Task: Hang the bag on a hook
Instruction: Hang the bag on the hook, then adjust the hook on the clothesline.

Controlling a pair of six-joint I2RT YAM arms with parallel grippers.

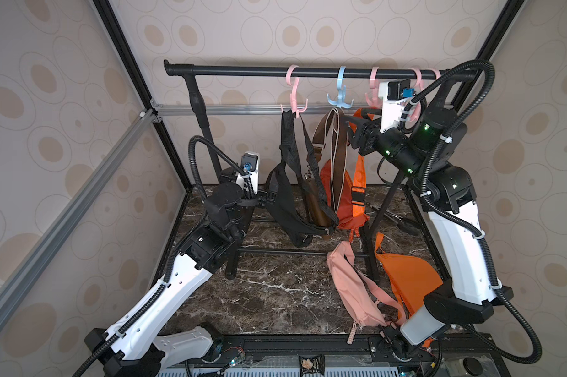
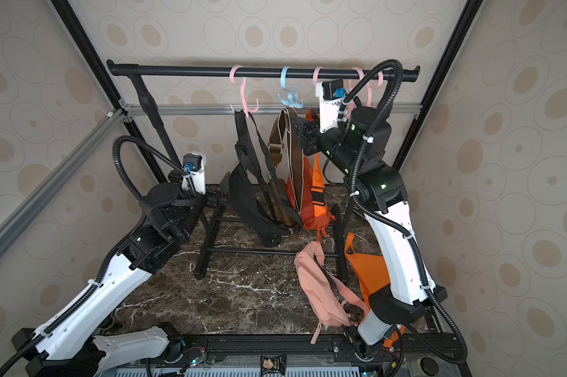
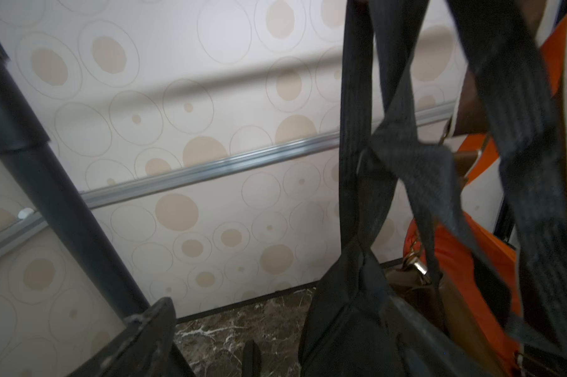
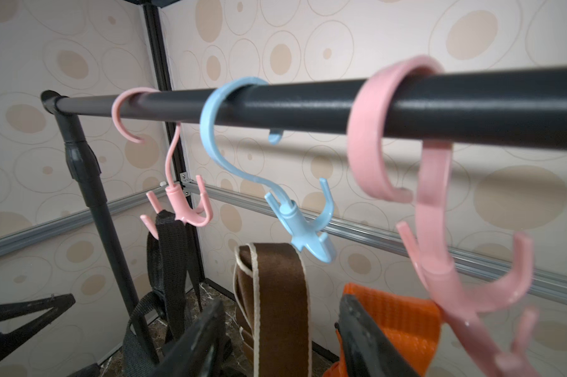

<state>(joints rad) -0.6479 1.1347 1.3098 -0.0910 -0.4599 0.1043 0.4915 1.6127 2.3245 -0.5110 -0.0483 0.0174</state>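
Observation:
A black bag (image 1: 288, 209) hangs by its strap from the left pink hook (image 1: 295, 98) on the rail (image 1: 243, 70). My left gripper (image 1: 269, 196) is open beside the bag's body (image 3: 347, 326), with one finger (image 3: 151, 326) well clear of it. A brown bag's strap (image 4: 275, 293) reaches up to the blue hook (image 4: 301, 228). It passes untouched just beyond the jaws of my part-open right gripper (image 4: 280, 303). An orange strap (image 4: 403, 313) lies behind one finger, close under another pink hook (image 4: 438, 261).
A pink bag (image 1: 354, 287) and an orange bag (image 1: 409, 277) lie on the marble table (image 1: 259, 293) at the front right. The rack's legs and crossbars (image 1: 275, 251) stand mid-table. A further pink hook (image 1: 419, 81) hangs at the rail's right end.

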